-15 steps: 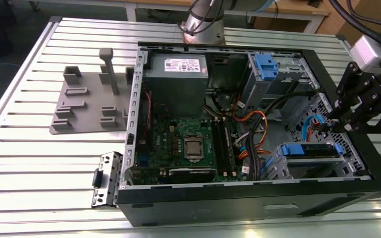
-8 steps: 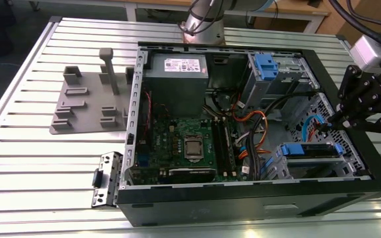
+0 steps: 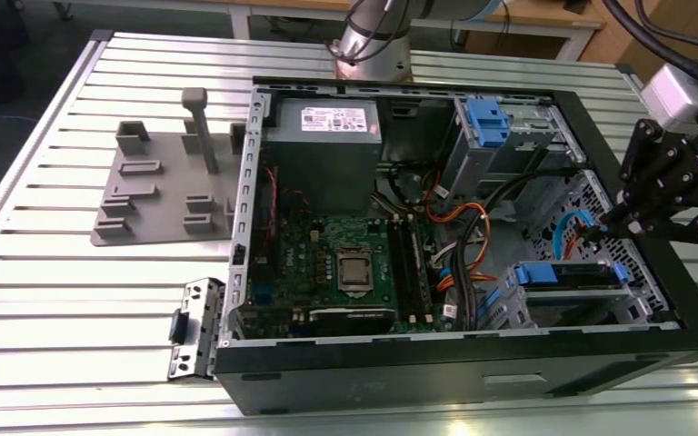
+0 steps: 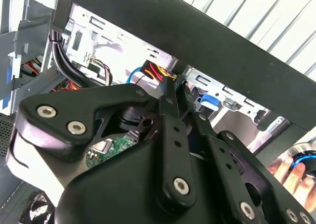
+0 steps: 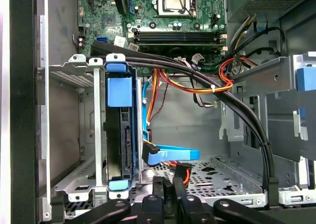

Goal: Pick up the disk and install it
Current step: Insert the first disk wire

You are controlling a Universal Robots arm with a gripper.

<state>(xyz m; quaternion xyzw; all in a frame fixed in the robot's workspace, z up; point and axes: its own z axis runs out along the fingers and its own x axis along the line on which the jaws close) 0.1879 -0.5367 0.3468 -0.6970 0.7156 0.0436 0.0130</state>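
Observation:
The disk (image 3: pixel 567 275) sits in its blue carrier inside the lower drive cage of the open computer case (image 3: pixel 446 372), at the exterior view's right. In the first wrist view the disk (image 5: pixel 120 91) stands on edge in the metal cage, blue tabs at both ends. My gripper (image 3: pixel 600 232) hangs over the case's side wall, a short way above and beside the disk. The black fingers (image 4: pixel 170 98) lie nearly closed with something between them. In the first wrist view the gripper (image 5: pixel 170 192) points into the case floor near a blue cable.
A grey power supply box (image 3: pixel 321 136), the motherboard (image 3: pixel 343 263) and orange and black cables (image 5: pixel 197 85) fill the case. A second cage with a blue latch (image 3: pixel 485 118) stands at the back. A grey fixture plate (image 3: pixel 167 191) lies beside the case. A person's hand (image 4: pixel 291 177) shows outside the case.

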